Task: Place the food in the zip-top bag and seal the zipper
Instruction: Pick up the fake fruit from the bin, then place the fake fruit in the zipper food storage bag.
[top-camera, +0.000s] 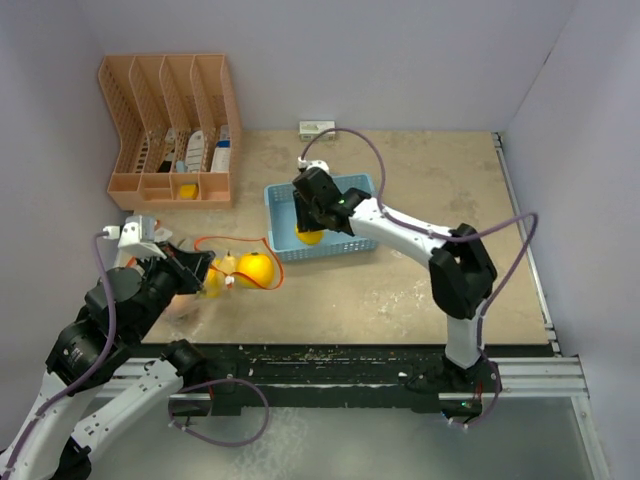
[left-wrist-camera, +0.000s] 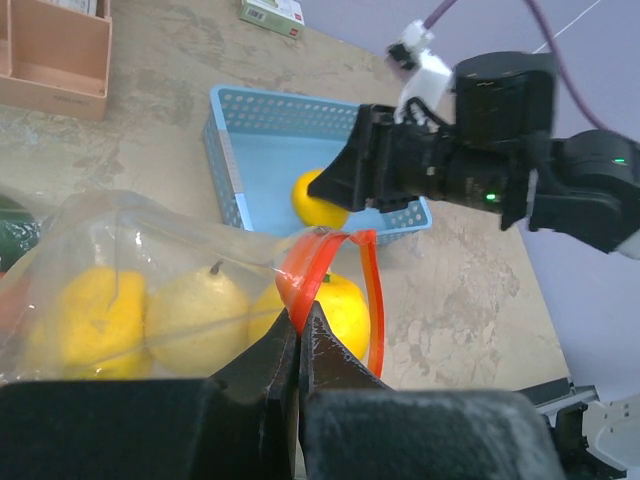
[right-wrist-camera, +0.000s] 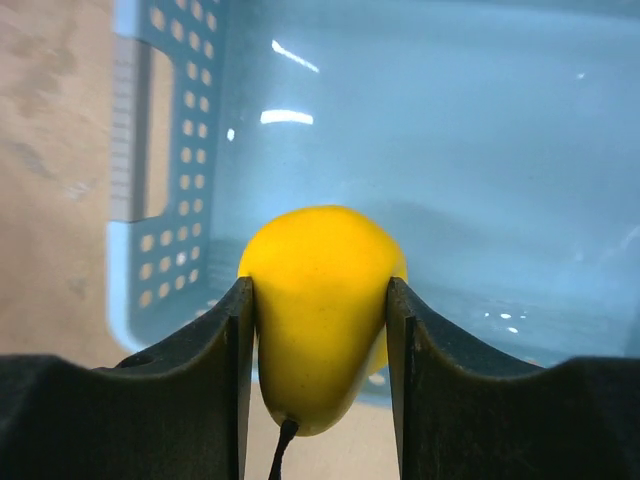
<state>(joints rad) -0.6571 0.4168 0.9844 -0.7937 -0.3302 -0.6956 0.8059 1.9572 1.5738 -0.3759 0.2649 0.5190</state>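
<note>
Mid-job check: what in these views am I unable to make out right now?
1. Top view: the right pincer covers most of the yellow fruit; whether it rests on the basket floor is unclear.
2. Left wrist view: the left edge cuts off the zip-top bag; a dark green item there is unidentifiable.
3. Top view: organizer contents are too small.

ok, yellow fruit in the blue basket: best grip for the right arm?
Across the wide belly of the yellow fruit, coming from above since the basket walls block the sides. It tapers toward the stem, so the fat middle probably seats the fingers best. The right gripper sits there now.
</note>
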